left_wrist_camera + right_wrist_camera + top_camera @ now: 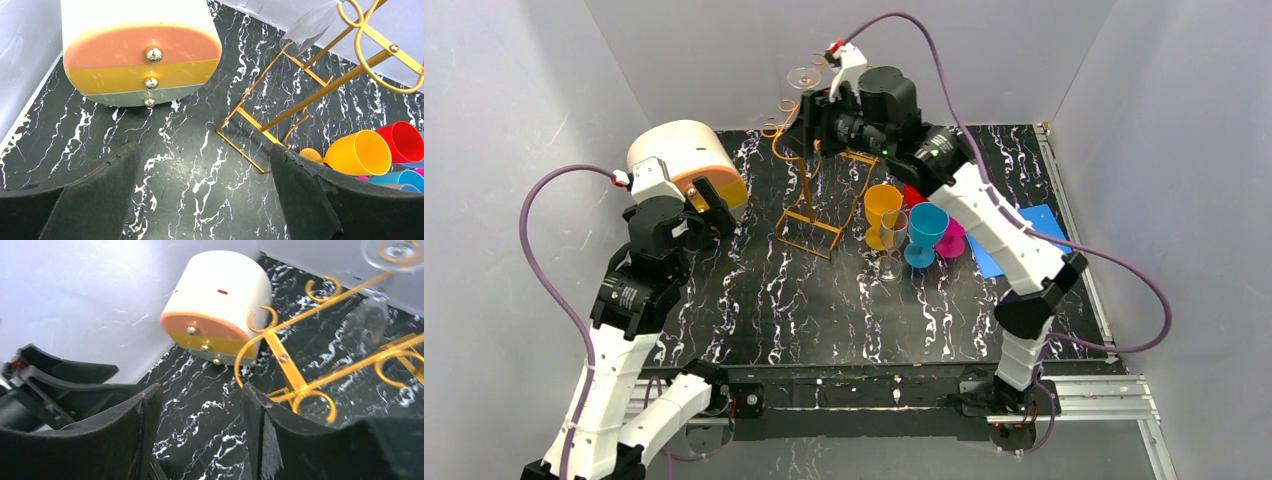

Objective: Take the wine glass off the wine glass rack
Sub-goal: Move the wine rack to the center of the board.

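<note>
Right tool (200,405) near wine glass (369,320) on rack (280,357)

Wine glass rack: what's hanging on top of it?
One clear wine glass hangs upside down from the rack's top; the right arm covers the hooks behind.

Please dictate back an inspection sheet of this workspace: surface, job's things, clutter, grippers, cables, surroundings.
Surface: black marbled tabletop, no spills seen.
Job's things: clear wine glass hangs upside down on the tall golden wire rack; not yet taken off.
Clutter: cream-and-orange cylindrical box on the left; yellow plastic goblet, blue goblet, magenta goblet, red goblet and a standing clear glass right of the rack; flat blue sheet.
Grippers: left gripper open, fingers empty, facing the box; right gripper open, empty, raised beside the rack's top.
Cables: purple cables loop off both arms.
Surroundings: plain pale walls; nothing else seen.
</note>
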Robot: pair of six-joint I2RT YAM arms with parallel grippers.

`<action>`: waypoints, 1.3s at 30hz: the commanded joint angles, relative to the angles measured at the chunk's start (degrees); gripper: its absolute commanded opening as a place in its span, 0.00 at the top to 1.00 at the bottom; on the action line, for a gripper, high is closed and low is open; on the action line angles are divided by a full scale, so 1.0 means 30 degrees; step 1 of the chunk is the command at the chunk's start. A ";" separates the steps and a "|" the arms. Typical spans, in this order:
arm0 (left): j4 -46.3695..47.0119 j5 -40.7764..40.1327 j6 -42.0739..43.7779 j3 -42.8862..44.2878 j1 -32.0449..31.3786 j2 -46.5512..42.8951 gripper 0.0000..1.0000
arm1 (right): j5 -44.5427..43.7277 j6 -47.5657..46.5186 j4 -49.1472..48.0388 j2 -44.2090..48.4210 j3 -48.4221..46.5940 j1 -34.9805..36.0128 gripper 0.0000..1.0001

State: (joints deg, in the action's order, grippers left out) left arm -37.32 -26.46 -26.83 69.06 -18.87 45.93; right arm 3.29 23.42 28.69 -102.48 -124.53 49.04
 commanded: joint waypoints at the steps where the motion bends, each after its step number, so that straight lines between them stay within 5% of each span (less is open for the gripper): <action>1: 0.0137 -0.0005 0.0807 -0.0202 0.0080 0.0254 0.02 | 0.1072 -0.2196 0.1452 -0.2347 -0.3358 0.0583 0.33; 12: -0.0076 -0.0638 0.2097 -0.0276 0.0080 0.0143 0.02 | -0.0457 -0.3788 0.1857 -0.4351 -0.4704 0.0674 0.31; 21: -0.0759 -0.0713 0.2500 0.0594 0.0073 0.0724 0.02 | 0.3283 -0.4802 0.2810 -0.4982 -0.4605 0.0757 0.28; 33: -0.1507 -0.2911 0.3466 0.3705 0.0367 0.5240 0.02 | 0.6786 -0.5826 0.4590 -0.4569 -0.4567 0.0742 0.27; 39: -0.0749 -0.0743 0.3913 0.6149 0.2164 0.7084 0.02 | 0.8991 -0.5536 0.5047 -0.3653 -0.3306 0.0757 0.28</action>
State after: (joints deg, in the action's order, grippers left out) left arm -40.75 -30.89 -16.49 81.71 -15.00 65.34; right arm 21.82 6.63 38.22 -116.51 -136.35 50.65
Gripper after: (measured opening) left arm 0.983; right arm 0.724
